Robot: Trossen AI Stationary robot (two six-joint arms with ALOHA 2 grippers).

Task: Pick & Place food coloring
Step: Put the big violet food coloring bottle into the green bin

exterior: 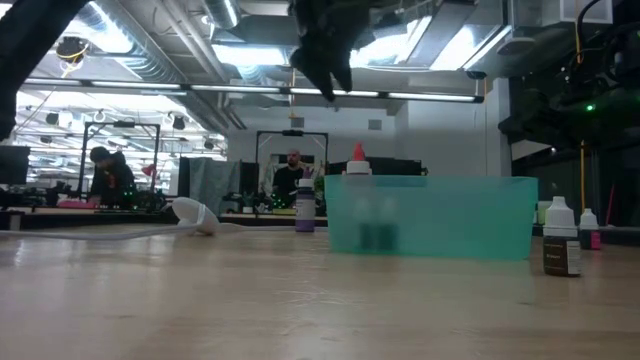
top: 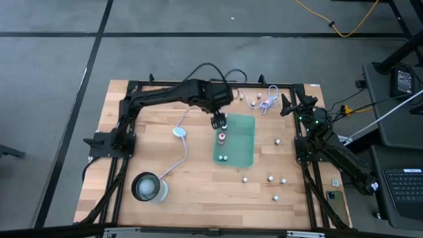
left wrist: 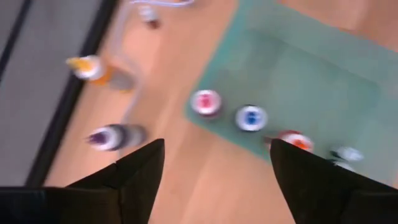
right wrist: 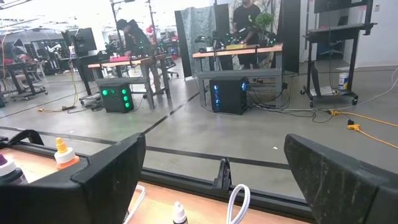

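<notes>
The food coloring is a set of tiny bottles. Several stand in the green tray [top: 241,142]: a red-capped one [top: 223,137], a pair [top: 223,158], and in the left wrist view a blue cap [left wrist: 251,117] and a red-orange one [left wrist: 292,140]. Others stand loose on the table, near the right edge [top: 269,177] and at the far edge [top: 252,102]. My left gripper [top: 219,123] hangs open above the tray's far left corner, pointing steeply down, nothing between its fingers [left wrist: 214,146]. My right gripper [top: 284,106] waits open at the far right [right wrist: 214,149].
A pale-blue puck [top: 179,132] on a white cable lies left of the tray. A round white device with a black rim stands near the front left. An orange bottle [left wrist: 93,68] and a purple bottle [left wrist: 112,137] stand near the table's far edge. People are in the room behind.
</notes>
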